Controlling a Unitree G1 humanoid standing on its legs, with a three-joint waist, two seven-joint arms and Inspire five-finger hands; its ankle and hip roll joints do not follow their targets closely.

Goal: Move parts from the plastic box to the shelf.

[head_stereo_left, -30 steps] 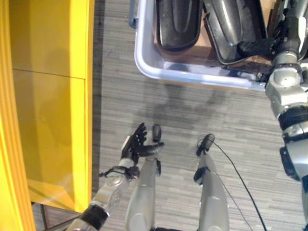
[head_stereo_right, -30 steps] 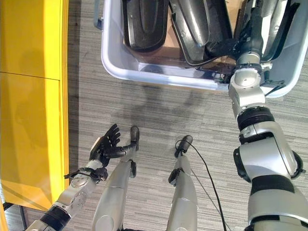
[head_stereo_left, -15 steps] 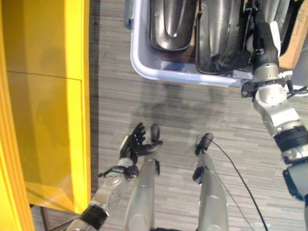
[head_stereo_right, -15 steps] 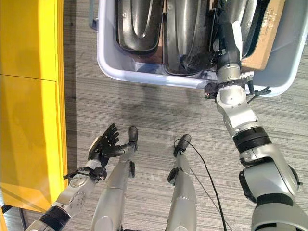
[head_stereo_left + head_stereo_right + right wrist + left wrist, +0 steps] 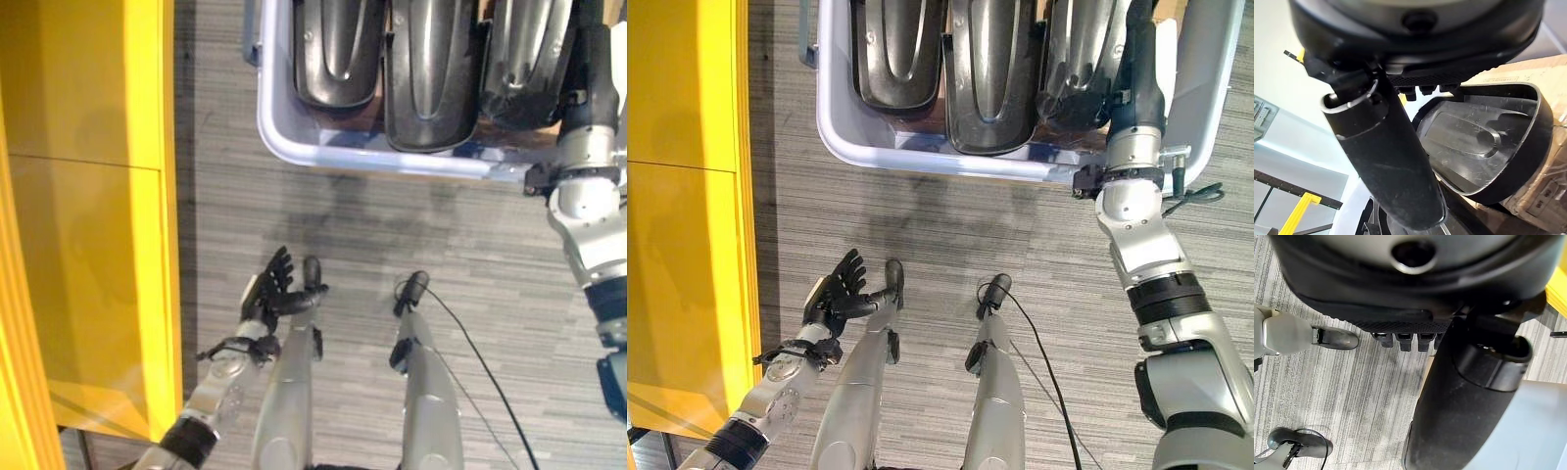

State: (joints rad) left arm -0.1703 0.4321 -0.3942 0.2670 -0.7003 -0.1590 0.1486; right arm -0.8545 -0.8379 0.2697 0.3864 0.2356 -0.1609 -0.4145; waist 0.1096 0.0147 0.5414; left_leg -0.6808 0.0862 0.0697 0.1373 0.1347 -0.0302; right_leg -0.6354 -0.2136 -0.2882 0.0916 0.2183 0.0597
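black moulded parts point(image 5: 981, 73) sit side by side in the pale plastic box point(image 5: 921, 157) on the grey floor point(image 5: 950, 225); we count three glossy shells across the box in the eye views, with a brown cardboard piece point(image 5: 1187, 29) at the box's right end. we see nothing carried out yet: all visible parts are inside the box.

right hand point(image 5: 1073, 103) reaches over the box's near wall and lies on the rightmost part point(image 5: 524, 59). in the right wrist view a black shell point(image 5: 1484, 142) lies just past the short fingertips point(image 5: 1427, 89), the thumb standing out beside them, but we cannot tell whether the fingers are curled on the part or just resting against it.

left hand point(image 5: 269, 294) hangs low beside the body, well apart from the box, fingers spread and relaxed, holding nothing; left wrist view shows the same, bare floor past it.

yellow shelf point(image 5: 88, 225) runs along the left side, and the surfaces we can see of it carry no parts. we judge the task at its start: first pickup, lift, carry over to the shelf and every placement left to do.
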